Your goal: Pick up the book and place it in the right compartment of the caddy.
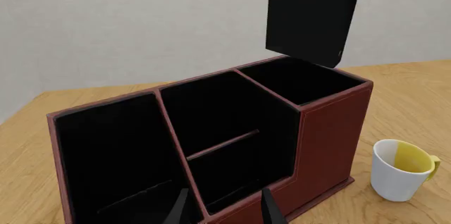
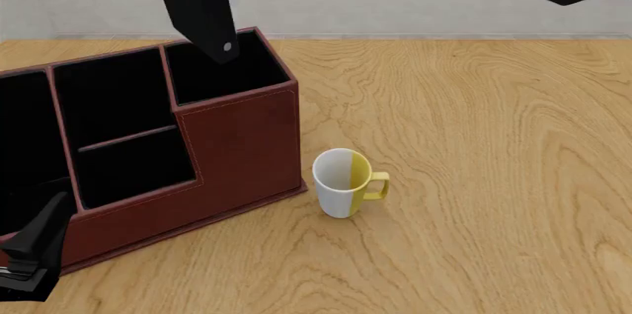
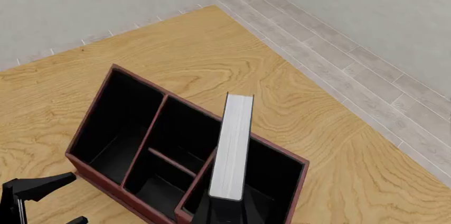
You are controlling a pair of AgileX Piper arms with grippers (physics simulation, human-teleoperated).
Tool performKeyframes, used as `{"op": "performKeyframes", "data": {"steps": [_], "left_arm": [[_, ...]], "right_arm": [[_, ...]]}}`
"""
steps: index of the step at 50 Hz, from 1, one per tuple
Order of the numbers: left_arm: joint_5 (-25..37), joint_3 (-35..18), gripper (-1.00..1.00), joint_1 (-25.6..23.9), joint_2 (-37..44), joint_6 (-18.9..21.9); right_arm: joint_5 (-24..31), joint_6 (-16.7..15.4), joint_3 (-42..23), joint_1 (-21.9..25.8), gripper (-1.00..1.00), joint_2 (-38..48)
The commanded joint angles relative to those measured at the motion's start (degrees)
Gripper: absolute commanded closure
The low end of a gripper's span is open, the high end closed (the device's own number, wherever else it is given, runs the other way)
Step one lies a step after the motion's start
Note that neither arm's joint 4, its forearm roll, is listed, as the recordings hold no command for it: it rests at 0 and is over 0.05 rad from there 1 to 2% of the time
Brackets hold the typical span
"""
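The black book [image 2: 201, 9] hangs tilted in the air, its lower corner just above the right compartment [image 2: 222, 69] of the reddish-brown caddy [image 2: 247, 144]. In the right wrist view its white page edges [image 3: 233, 150] face the camera over the right compartment [image 3: 275, 176]. My right gripper [image 3: 227, 212] is shut on the book. In the left wrist view the book [image 1: 310, 12] sits above the caddy [image 1: 331, 139]. My left gripper [image 1: 224, 208] is open and empty, low in front of the caddy's left part, and also shows in the front view [image 2: 35, 255].
A white and yellow mug [image 2: 345, 183] stands upright on the wooden table [image 2: 493, 144] just right of the caddy's front corner. It also shows in the left wrist view [image 1: 400, 168]. The caddy's middle cell [image 2: 123, 144] has a shelf divider. A grey wall lies behind the table.
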Motion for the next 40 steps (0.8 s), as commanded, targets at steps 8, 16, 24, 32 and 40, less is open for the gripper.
{"op": "performKeyframes", "data": {"steps": [8, 16, 24, 32, 40], "left_arm": [[0.6, 0.0, -1.0, 0.4, 0.0, -0.1], [0.8, 0.0, -1.0, 0.4, 0.0, -0.1], [0.9, 0.0, -1.0, 0.3, 0.0, -0.1], [0.9, 0.0, -1.0, 0.2, 0.0, -0.1], [1.0, 0.0, -1.0, 0.2, 0.0, 0.0]], "right_arm": [[-2.1, 1.3, -0.1, -1.4, 1.0, 2.0], [-3.0, 1.6, 1.1, -1.4, 1.0, 1.8], [-3.8, 1.9, 2.4, -1.5, 1.0, 1.6], [-4.9, 2.0, 3.8, -1.8, 1.0, 1.7], [-6.3, 2.4, 4.9, -2.1, 1.0, 2.2]]}}
